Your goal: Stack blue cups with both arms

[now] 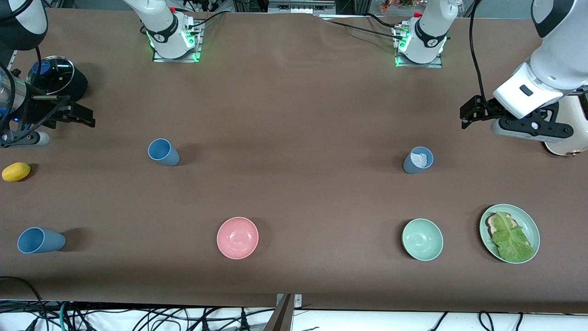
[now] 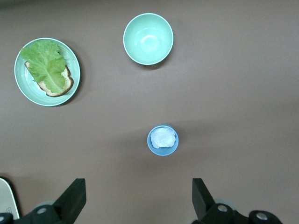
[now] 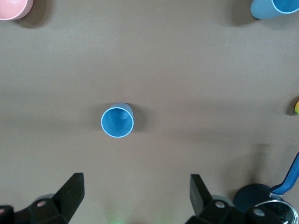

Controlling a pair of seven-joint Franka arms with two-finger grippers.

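Observation:
Three blue cups stand upright on the brown table. One blue cup (image 1: 163, 152) (image 3: 117, 121) is toward the right arm's end. A second blue cup (image 1: 40, 240) (image 3: 273, 8) is nearer the front camera at that end. A greyer blue cup (image 1: 418, 160) (image 2: 162, 140) toward the left arm's end holds something white and crumpled. My right gripper (image 1: 80, 116) (image 3: 135, 193) is open and empty, above the table apart from the first cup. My left gripper (image 1: 472, 112) (image 2: 138, 196) is open and empty, above the table apart from the greyer cup.
A pink bowl (image 1: 237, 237), a green bowl (image 1: 422, 239) and a green plate (image 1: 533, 225) with lettuce on toast lie nearer the front camera. A lemon (image 1: 16, 171) and a lidded pot (image 1: 55, 76) are at the right arm's end. A cream appliance (image 1: 569, 138) is under the left arm.

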